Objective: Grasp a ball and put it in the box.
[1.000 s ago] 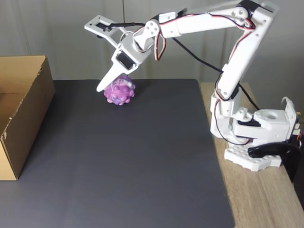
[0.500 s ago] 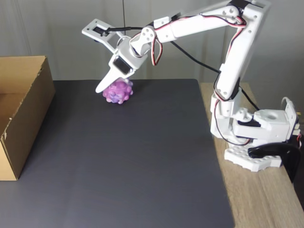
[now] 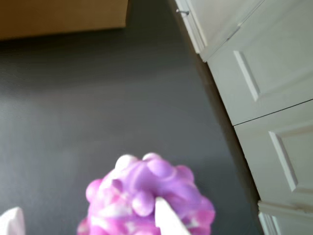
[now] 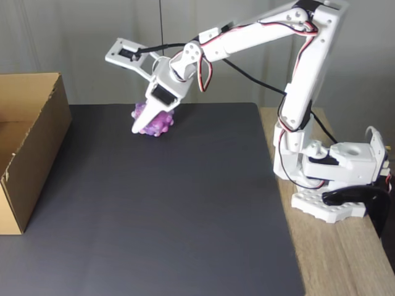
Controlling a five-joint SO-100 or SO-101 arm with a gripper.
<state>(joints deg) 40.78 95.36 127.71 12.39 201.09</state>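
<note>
The purple, pink and white knobby ball (image 4: 158, 123) lies on the black mat near its far edge. My gripper (image 4: 148, 123) points down over it, with one white finger in front of the ball in the fixed view. In the wrist view the ball (image 3: 146, 196) sits at the bottom. One fingertip (image 3: 166, 218) lies against its front, and the other fingertip (image 3: 11, 220) stands well off to the left with a gap. The gripper (image 3: 88, 218) is open and straddles the ball. The brown cardboard box (image 4: 37, 135) stands open at the mat's left edge, far from the ball, and its wall (image 3: 58, 17) shows ahead.
The black mat (image 4: 173, 209) is bare between ball and box. The arm's white base (image 4: 333, 176) stands on the wooden table (image 4: 345, 259) to the right. White panelled doors (image 3: 264, 73) run along the mat's far edge.
The gripper has turned slightly, still at a slant, and come lower around the ball. The ball has barely shifted.
</note>
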